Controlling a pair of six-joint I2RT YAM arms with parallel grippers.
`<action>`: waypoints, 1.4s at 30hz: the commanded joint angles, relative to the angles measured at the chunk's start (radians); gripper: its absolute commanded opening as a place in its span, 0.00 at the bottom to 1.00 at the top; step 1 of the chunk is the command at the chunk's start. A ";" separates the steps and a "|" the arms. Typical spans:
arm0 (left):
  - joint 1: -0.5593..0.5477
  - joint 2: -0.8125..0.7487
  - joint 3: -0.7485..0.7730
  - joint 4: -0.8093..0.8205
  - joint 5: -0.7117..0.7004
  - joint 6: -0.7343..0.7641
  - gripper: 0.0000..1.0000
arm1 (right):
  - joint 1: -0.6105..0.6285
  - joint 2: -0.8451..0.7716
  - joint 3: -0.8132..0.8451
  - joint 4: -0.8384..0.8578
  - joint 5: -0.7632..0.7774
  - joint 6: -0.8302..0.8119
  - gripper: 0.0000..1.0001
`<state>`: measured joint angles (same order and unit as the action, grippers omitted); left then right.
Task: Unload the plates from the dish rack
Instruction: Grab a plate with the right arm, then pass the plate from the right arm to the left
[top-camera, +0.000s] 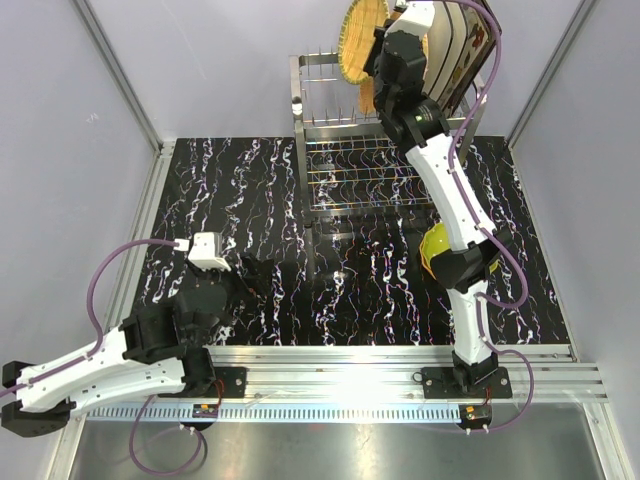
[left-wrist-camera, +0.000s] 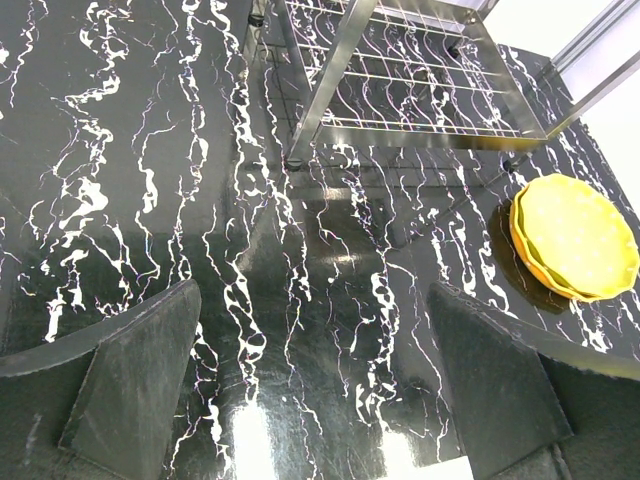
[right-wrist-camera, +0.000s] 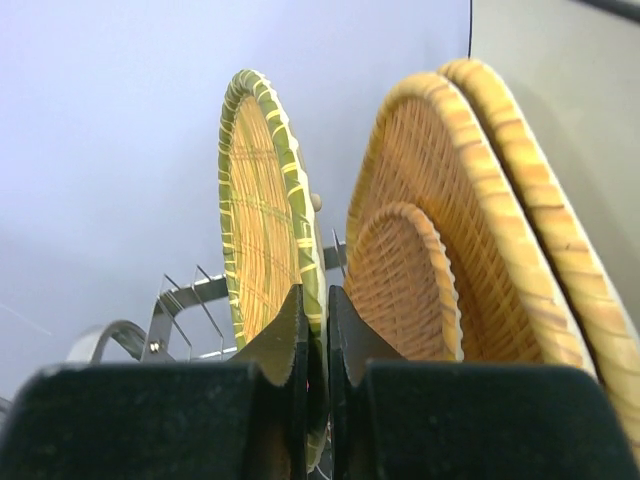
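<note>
I'm clamping the right gripper (right-wrist-camera: 312, 340) shut on the green-edged woven plate (right-wrist-camera: 262, 200), which is standing in the dish rack (top-camera: 300, 130), top tier, left of the orange ones. Left gripper (left-wrist-camera: 315, 345) is hanging open and empty, near left. Yellow plates (left-wrist-camera: 575, 235) are sitting stacked on the table (top-camera: 250, 200); orange woven plates (right-wrist-camera: 430, 250) are waiting.

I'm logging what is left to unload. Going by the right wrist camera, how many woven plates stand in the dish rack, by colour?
green-rimmed woven plate: 1, its edge pinched in the right gripper
orange woven plates: 3, one small and two larger, upright beside it
Total: 4 woven plates in the dish rack
</note>
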<state>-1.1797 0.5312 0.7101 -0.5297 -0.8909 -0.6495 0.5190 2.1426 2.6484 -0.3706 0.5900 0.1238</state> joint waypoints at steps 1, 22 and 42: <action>0.003 0.013 0.032 0.033 -0.033 -0.007 0.99 | 0.006 -0.064 0.059 0.168 0.004 -0.013 0.00; 0.006 -0.006 0.048 0.235 0.101 0.079 0.99 | -0.016 -0.340 -0.173 0.010 -0.528 0.123 0.00; 0.264 0.093 0.097 0.640 0.677 0.018 0.98 | -0.185 -0.660 -0.734 0.088 -1.521 0.137 0.00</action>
<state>-0.9817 0.5900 0.7696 -0.0204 -0.3988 -0.5613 0.3344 1.5948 1.9625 -0.4149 -0.7673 0.2340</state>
